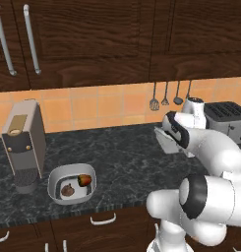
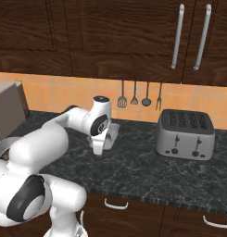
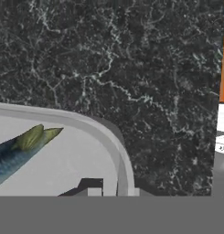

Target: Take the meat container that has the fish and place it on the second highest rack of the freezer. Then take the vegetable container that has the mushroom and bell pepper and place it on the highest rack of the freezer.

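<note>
At lower left of the hand view, the slim silvery-green fish (image 3: 22, 148) lies in the shallow grey metal tray (image 3: 114, 146), whose rim the clenched gripper (image 3: 113, 192) pinches above the dark marbled counter (image 3: 131, 68).

The counter (image 1: 122, 147) is seen from behind the arm's left in the left base view, looking forward and down, with the coffee machine (image 1: 24, 142) at nine o'clock and the toaster (image 1: 229, 118) at three. From behind the right, the same counter (image 2: 147, 166), toaster (image 2: 185, 134) and hanging utensils (image 2: 138, 96) are shared. The hand view is held close above the counter (image 3: 131, 68), the meat container (image 3: 114, 146) at seven o'clock.
</note>
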You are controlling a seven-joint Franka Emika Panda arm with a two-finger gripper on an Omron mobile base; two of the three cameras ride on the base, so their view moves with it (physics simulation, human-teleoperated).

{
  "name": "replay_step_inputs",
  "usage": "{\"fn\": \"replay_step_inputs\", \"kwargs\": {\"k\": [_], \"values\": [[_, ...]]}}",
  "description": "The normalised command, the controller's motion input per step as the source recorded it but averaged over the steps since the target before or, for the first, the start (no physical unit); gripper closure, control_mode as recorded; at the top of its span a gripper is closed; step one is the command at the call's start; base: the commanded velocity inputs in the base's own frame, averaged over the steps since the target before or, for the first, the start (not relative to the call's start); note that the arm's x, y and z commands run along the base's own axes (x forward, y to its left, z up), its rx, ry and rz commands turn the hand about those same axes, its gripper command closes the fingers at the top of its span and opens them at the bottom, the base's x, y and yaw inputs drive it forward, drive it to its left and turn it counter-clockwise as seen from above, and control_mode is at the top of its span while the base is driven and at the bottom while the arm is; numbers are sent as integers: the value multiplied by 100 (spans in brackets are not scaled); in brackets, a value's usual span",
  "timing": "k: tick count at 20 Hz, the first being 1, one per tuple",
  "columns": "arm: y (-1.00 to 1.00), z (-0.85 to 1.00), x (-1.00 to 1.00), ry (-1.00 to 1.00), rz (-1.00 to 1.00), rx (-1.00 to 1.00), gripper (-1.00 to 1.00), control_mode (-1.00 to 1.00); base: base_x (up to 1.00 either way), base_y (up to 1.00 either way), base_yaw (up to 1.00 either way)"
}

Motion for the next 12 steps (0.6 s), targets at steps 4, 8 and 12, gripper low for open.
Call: {"fn": "replay_step_inputs", "kwargs": {"k": [4,8,12], "values": [[38,59,-46,0,0,-3,100,-100,0,0,0],[32,52,-52,0,0,-1,100,-100,0,0,0],[17,52,-66,0,0,0,100,-100,0,0,0]]}}
